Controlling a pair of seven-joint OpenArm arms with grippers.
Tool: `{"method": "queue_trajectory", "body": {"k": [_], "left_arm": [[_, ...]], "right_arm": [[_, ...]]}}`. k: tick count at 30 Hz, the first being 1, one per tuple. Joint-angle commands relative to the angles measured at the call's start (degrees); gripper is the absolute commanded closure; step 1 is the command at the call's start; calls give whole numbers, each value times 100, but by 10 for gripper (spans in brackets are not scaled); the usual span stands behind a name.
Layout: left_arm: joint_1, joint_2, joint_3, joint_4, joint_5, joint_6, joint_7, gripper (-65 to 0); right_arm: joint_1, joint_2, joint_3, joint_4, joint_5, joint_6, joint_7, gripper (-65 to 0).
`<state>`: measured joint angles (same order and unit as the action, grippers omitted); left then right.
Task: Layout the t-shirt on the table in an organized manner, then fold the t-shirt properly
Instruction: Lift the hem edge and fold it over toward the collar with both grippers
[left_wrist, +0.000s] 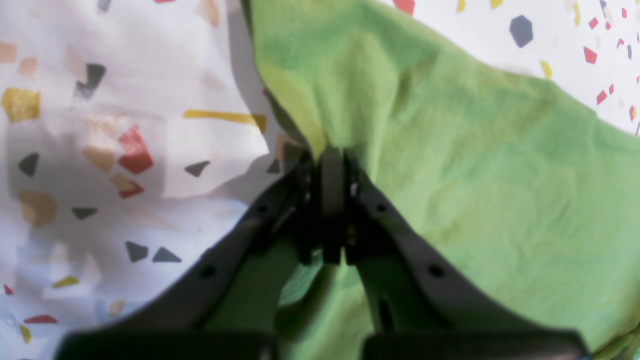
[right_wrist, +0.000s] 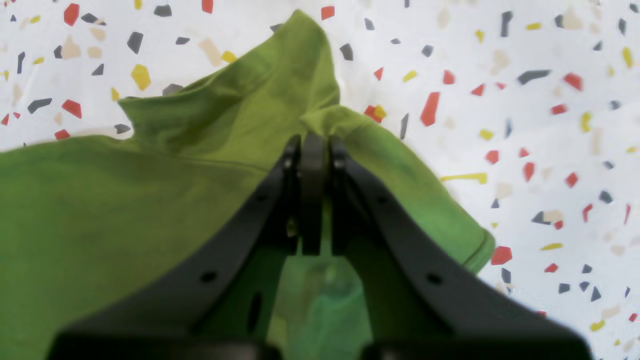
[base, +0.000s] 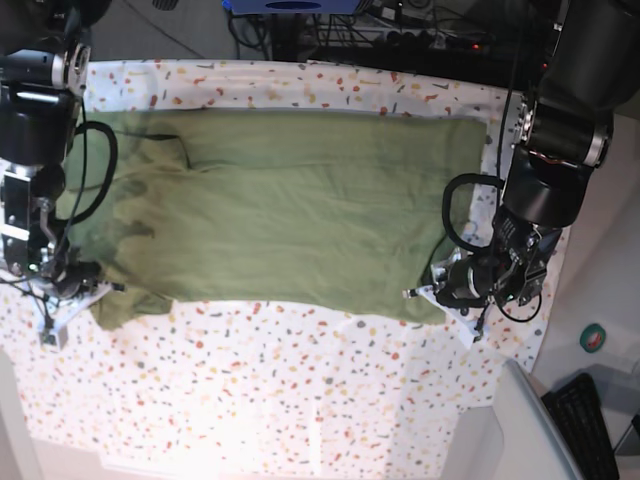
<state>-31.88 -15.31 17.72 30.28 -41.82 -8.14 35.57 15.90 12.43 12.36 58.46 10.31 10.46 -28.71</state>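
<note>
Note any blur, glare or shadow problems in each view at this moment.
Left wrist: soft overall, flecks on the table smeared, gripper body at the bottom blurred, its shadow grey on the cloth. Right wrist: sharper, flecks crisp, t-shirt evenly lit, near gripper body out of focus. Base: glare washes out the table's near edge; wide-angle bend at the corners.

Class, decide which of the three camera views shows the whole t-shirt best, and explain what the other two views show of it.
The base view: the t-shirt lies spread across the table, seen edge to edge. The left wrist view shows an edge at the left gripper and a broad, mostly flat stretch to the right; the right wrist view shows a sleeve area clamped in the right gripper.
</note>
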Motion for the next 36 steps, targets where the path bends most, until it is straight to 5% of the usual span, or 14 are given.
{"method": "queue_trajectory", "body": {"k": [1, 7, 14, 19, 36], "left_arm": [[-104, -29, 0, 53, 20, 19, 69, 0], [379, -152, -70, 1011, 20, 19, 544, 0], [1583, -223, -1670, 3174, 64, 19, 1669, 0], [2120, -249, -2075, 4211, 72, 19, 2170, 0], [2770, -601, -2057, 4290, 72, 19, 2241, 0]], "right_arm": [[49, 89, 17, 269, 29, 31, 124, 0], [-531, 89, 17, 1051, 29, 31, 124, 0], [-970, 89, 26, 1376, 29, 31, 124, 0], [-1260, 81, 26, 1508, 29, 13, 124, 0], [-1621, -174, 641, 1482, 29, 40, 124, 0]]}}
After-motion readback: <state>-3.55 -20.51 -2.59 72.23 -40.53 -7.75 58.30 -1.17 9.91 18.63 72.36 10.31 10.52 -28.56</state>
